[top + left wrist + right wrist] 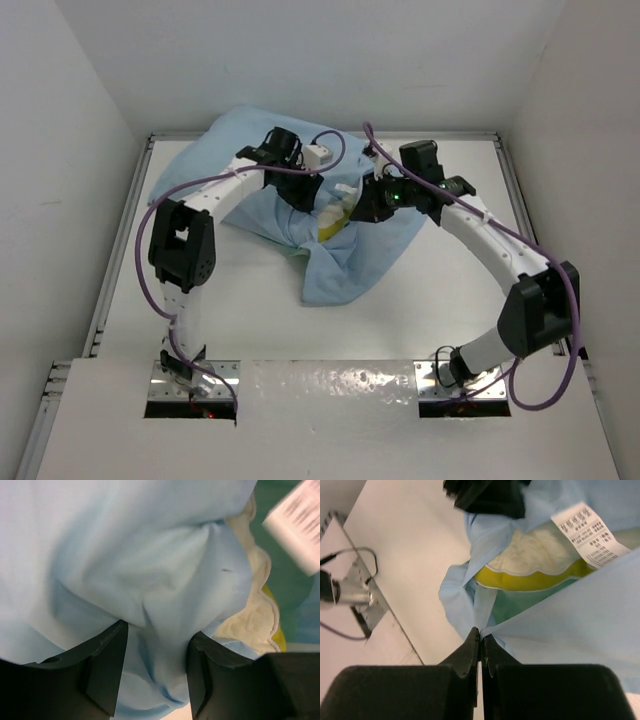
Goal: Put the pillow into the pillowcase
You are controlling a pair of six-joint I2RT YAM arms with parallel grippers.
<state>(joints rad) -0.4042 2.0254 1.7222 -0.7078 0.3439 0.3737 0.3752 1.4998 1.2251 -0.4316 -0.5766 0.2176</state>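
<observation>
Two arms work the mouth of the case [350, 265] on the table [450, 300]. The pillow [535, 550] lies mostly inside it, with only a cream corner and its yellow band [530, 580] showing at the opening, just beside a white label [587, 530].

The right gripper [481, 632], to the right of the exposed pillow corner, has its jaws closed almost flat on a thin hem of the case. The left gripper [157, 632], beyond that corner and to its left, has jaws part-way open around a loose fold of the cloth, not gripping it. Whether any of the pillow lies in that fold cannot be told.

The step in hand appears to be drawing the mouth over the last bare corner. Doing it well likely means pulling both hems together, spread apart and out past the yellow band, so the opening stays wide instead of dragging to one side. The right pinch is slim and the cloth looks slippery, so a slow, even pull seems wise. The fluffy corner may snag on the hem if the mouth narrows.
</observation>
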